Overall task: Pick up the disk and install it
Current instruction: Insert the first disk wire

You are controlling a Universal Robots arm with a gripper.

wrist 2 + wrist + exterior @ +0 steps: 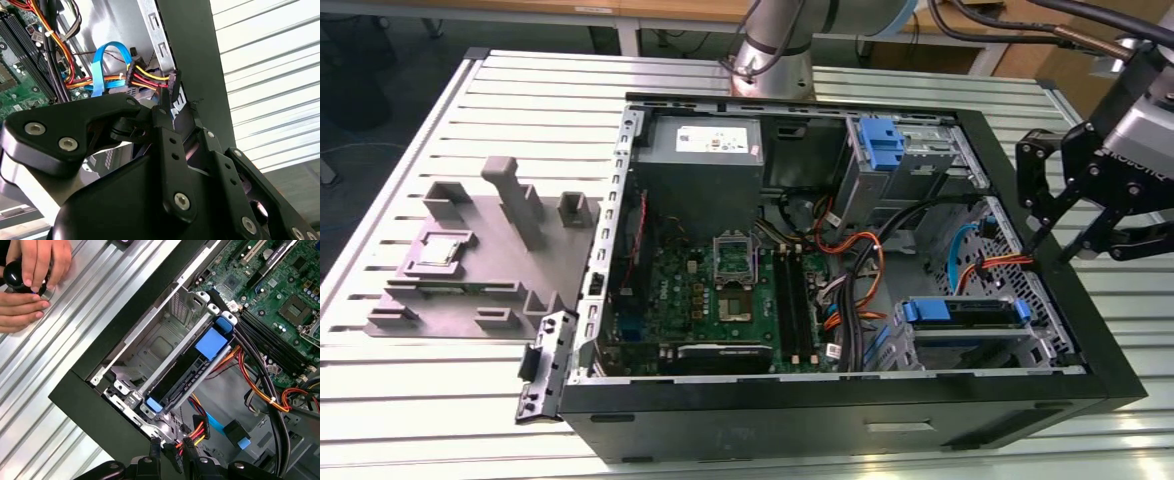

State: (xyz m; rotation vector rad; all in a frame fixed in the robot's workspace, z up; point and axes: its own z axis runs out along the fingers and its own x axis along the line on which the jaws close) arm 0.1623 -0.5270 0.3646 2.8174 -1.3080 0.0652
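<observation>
One arm works here, and its gripper (1065,250) hangs at the exterior view's right edge, just above the right wall of the open computer case (854,425). We see its two black fingers (1037,195) spread apart with clear space between them. They hold nothing and touch nothing we can make out. In the first wrist view the fingertips (156,450) stand apart over a bundle of red, yellow and orange cables (197,430), just beside the drive cage (150,347).

We find the disk (963,312) in the lower right of the exterior view, lying flat in the drive cage inside the case, with its blue rail facing up. In the first wrist view the disk (187,371) sits between the cage's metal walls, blue plastic at both ends. A bare blue bracket (881,140) stands in the upper bay, near the grey power supply (707,145). The green motherboard (720,290) fills the case's middle.

The case rests on a slatted metal table (520,90). On the exterior view's left, right beside the case, sits a grey holder (480,270) carrying a small square chip (438,250).

In the first wrist view a person's hands (30,282) rest on the table outside the case, fingers around a small black round thing (14,274).
</observation>
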